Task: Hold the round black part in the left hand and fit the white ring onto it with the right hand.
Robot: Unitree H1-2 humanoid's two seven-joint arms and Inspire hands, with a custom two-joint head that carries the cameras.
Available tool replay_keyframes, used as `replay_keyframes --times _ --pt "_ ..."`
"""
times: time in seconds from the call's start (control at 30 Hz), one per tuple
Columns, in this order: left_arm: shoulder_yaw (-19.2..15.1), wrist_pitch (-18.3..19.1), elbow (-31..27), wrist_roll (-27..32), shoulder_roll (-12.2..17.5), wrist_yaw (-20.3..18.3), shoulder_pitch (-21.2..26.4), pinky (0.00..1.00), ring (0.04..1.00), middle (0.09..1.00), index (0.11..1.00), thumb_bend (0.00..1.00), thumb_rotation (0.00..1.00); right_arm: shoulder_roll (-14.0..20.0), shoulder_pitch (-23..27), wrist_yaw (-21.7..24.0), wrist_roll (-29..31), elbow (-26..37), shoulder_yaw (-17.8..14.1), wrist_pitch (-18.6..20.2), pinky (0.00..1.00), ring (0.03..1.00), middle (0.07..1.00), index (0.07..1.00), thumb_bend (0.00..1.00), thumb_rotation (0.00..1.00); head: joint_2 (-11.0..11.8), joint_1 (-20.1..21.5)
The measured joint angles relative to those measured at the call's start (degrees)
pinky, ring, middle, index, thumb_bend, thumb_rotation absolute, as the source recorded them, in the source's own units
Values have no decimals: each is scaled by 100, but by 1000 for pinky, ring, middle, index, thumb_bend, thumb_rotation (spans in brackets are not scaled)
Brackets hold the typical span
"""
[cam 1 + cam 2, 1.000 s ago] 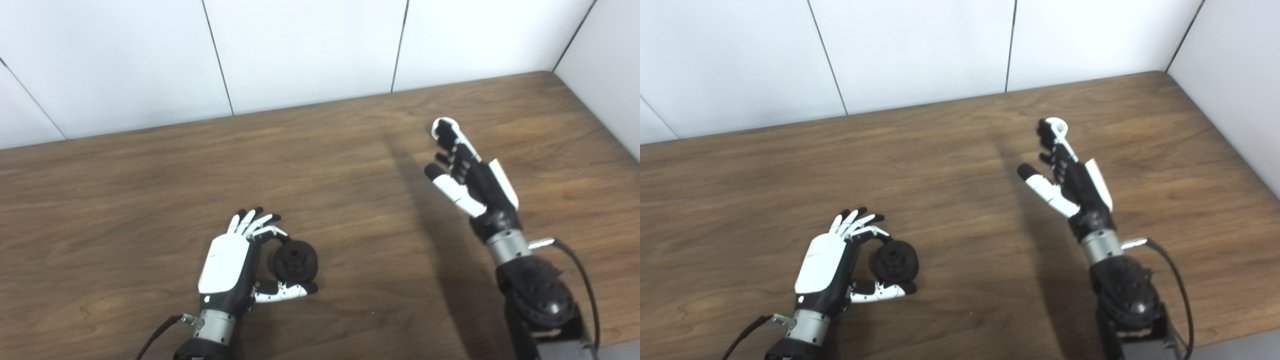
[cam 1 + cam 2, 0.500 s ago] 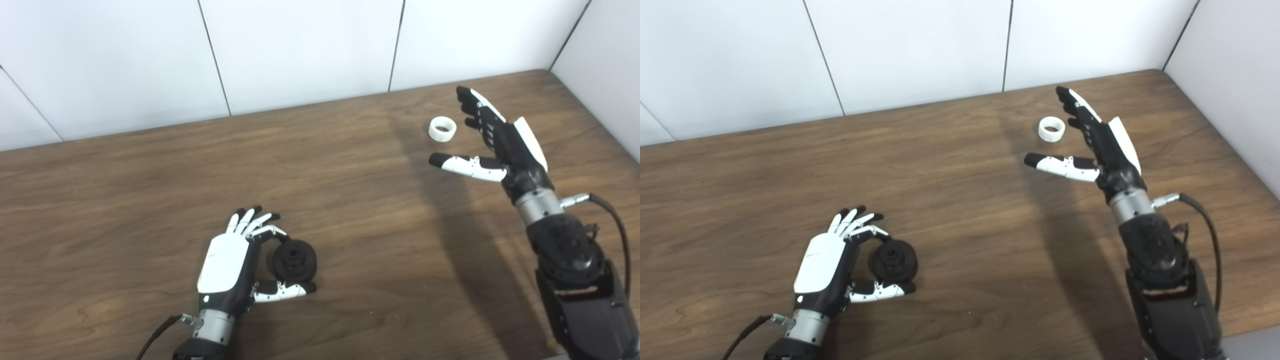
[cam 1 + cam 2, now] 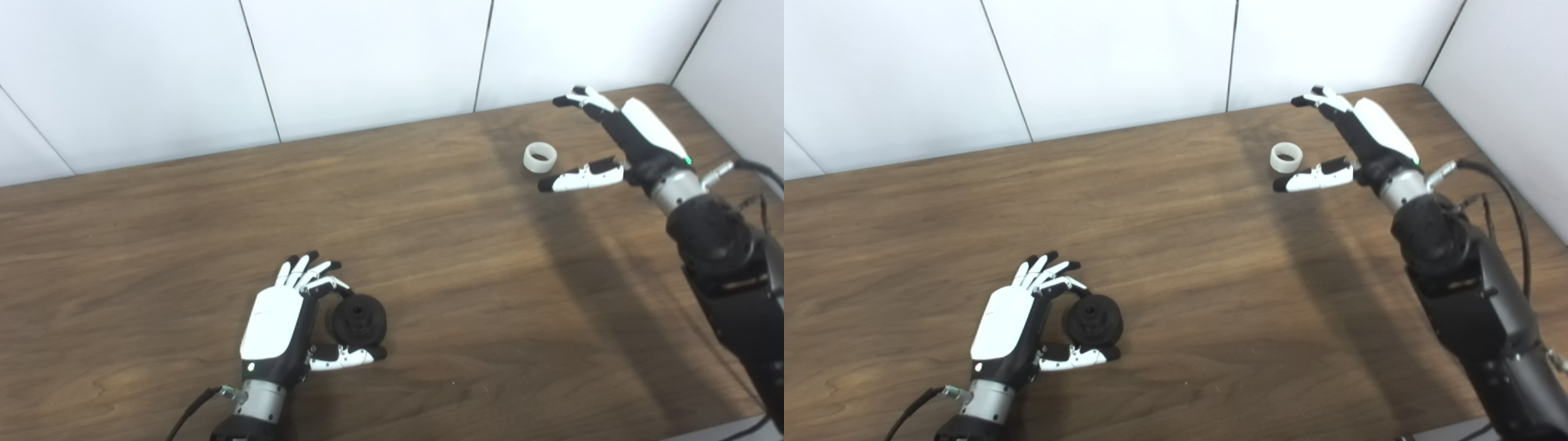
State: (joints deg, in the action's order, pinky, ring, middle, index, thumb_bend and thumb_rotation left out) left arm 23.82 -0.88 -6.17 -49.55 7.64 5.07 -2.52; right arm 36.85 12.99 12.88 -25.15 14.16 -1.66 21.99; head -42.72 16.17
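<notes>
Left eye view shows us our left robot hand (image 3: 278, 327) near the front edge of the surface (image 3: 429, 257), fingers and thumb curled loosely around the round black part (image 3: 358, 318); whether they actually press it we cannot tell. Its hub faces up and toward us. Our right robot hand (image 3: 618, 138) is spread, holding nothing, near the far right corner, with the white ring (image 3: 539, 156) between thumb and fingers, opening up.
</notes>
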Motion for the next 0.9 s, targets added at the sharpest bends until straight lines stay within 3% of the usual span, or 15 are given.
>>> replay_keyframes --times 0.17,0.47,0.9 --pt "12 -1 19 -10 0 11 19 1000 956 843 488 521 54 241 278 449 -250 -275 315 162 925 1000 1000 807 967 267 9 -26" --pt "50 3 45 -60 0 42 60 1000 958 844 488 521 56 808 1213 1307 -799 -846 1020 329 987 1000 1000 801 988 266 53 -70" --pt "70 19 56 -121 -8 48 76 1000 954 837 488 521 57 887 2073 2240 -1313 -1410 1708 294 1000 1000 1000 822 971 266 35 -132"
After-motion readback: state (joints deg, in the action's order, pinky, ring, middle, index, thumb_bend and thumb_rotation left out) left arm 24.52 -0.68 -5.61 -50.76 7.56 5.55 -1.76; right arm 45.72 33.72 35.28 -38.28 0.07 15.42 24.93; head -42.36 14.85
